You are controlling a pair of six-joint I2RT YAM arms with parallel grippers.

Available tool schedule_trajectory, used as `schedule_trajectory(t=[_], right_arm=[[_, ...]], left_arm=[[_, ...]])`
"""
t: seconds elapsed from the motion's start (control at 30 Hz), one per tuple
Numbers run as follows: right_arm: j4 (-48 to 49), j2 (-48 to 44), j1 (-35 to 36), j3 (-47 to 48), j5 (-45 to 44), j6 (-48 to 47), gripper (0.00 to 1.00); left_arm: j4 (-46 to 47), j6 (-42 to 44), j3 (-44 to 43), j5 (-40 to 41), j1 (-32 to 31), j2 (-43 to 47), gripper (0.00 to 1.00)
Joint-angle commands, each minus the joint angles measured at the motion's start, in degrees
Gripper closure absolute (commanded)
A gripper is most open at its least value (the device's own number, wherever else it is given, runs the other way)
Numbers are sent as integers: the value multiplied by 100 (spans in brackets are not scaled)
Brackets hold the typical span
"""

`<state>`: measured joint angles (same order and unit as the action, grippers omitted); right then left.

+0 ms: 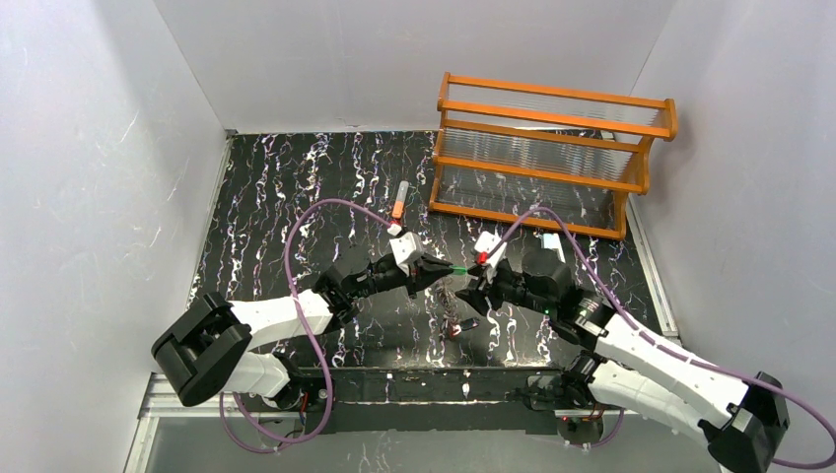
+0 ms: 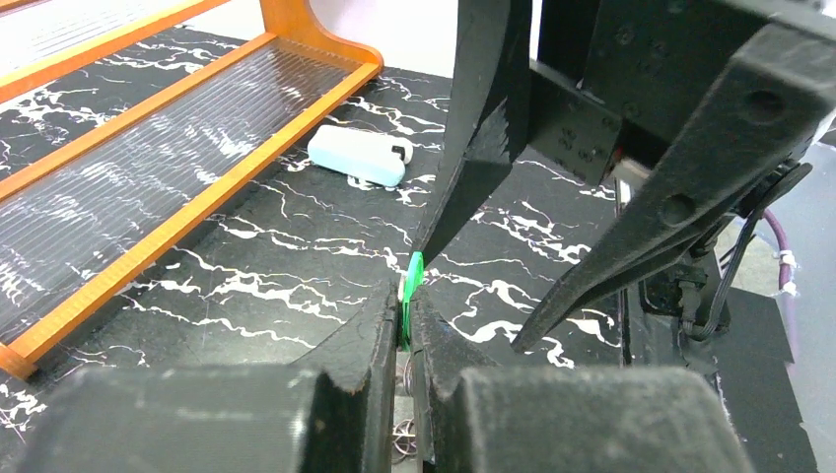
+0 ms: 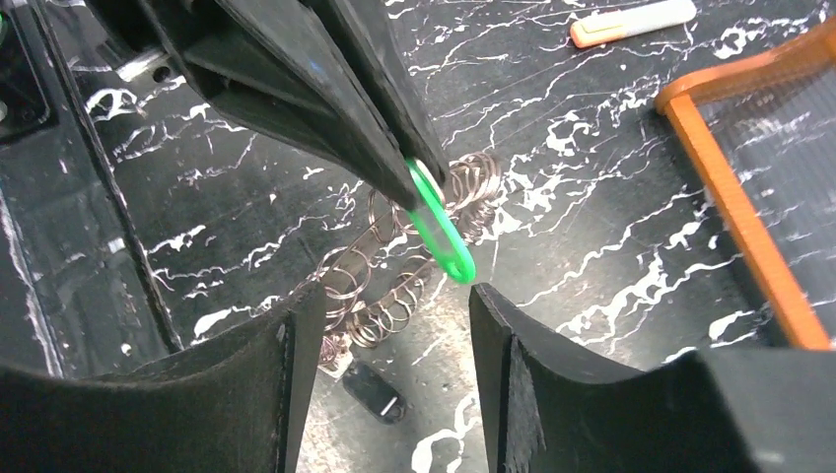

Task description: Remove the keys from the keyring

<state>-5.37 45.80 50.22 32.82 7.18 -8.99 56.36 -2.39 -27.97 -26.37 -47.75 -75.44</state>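
Fingers of the left gripper point(image 3: 419, 192) are pressed together on one green key point(image 3: 441, 229), pinching it by its edge above the marbled black table point(image 1: 296, 197). The right gripper point(image 3: 394, 296) faces it with its two jaws spread and nothing between them, the green key just ahead of the gap. One keyring point(image 3: 380, 291), a loose coil of thin wire, sits just behind and below the green key; whether the key is threaded on it I cannot tell. One dark-and-white key point(image 3: 375, 391) hangs from the lower end of the coil. Well apart stand one orange rack point(image 1: 552, 148), one orange-and-grey tube point(image 1: 399, 202) and one pale clip point(image 2: 360, 155).
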Motion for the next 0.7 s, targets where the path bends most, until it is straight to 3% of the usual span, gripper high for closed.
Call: schedule_trajectory(t=[0.0,0.17,0.33,0.67], right_arm=[[1406,-443,-324,-548,282,1128,38],[2327,-530,-853,-1072,1069,1864,42],[3073,-341,-888,-1324,1149,2181,43],[4229,105,-934,-1624,1224,2001,49]], left_arm=[[662,-299,69,142,-18,130,100],[1026,-552,152,163,-18,119,100],[1363,-759,219,162,-17,54,100],[1716,-1058,231,70,-22,-40,100]])
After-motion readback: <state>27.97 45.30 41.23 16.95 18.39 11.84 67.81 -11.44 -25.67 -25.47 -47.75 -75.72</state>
